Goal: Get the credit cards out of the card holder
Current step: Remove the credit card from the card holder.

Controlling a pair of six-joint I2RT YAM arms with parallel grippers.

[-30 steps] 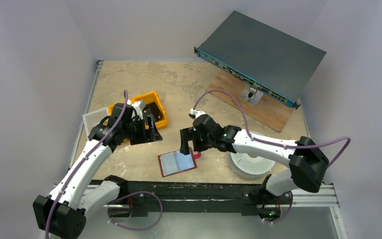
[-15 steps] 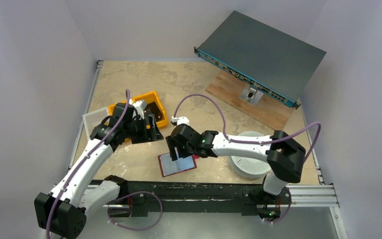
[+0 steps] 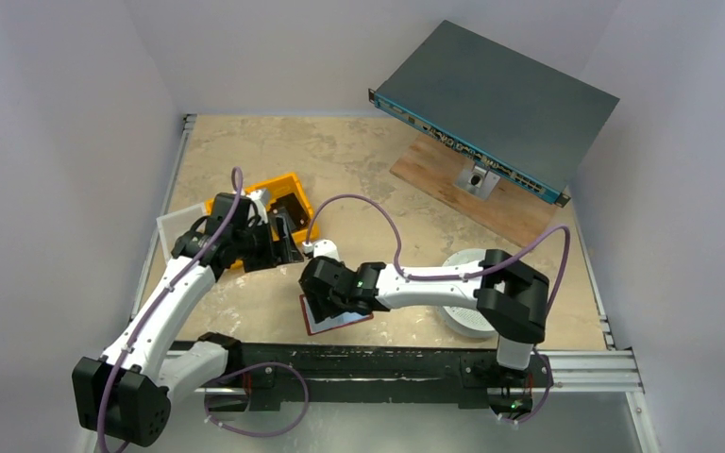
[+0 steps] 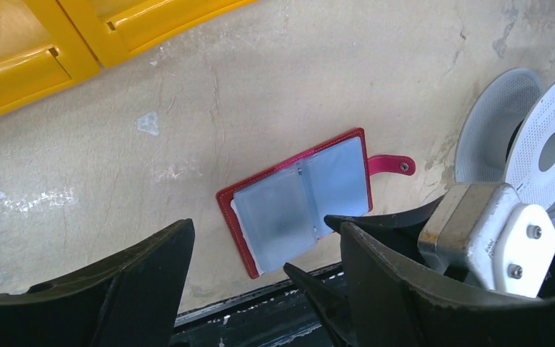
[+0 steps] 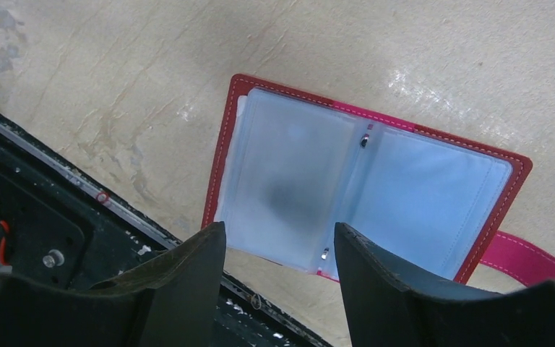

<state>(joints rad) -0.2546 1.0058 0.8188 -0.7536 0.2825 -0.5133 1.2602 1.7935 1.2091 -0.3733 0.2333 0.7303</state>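
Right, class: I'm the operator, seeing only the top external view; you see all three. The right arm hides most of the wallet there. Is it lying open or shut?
Observer: Open, flat on the table; the right wrist view shows the wallet with both pale blue pages facing up.
Operator: Are the right jaws gripping it?
Observer: No. They stand open over the near edge of one page, not closed on it.
Operator: Where's the snap tab?
Observer: The tab sticks out flat from the other page's side.

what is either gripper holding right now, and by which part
Nothing is held. The right gripper hangs open over the opened card holder, and the left gripper is open and empty.
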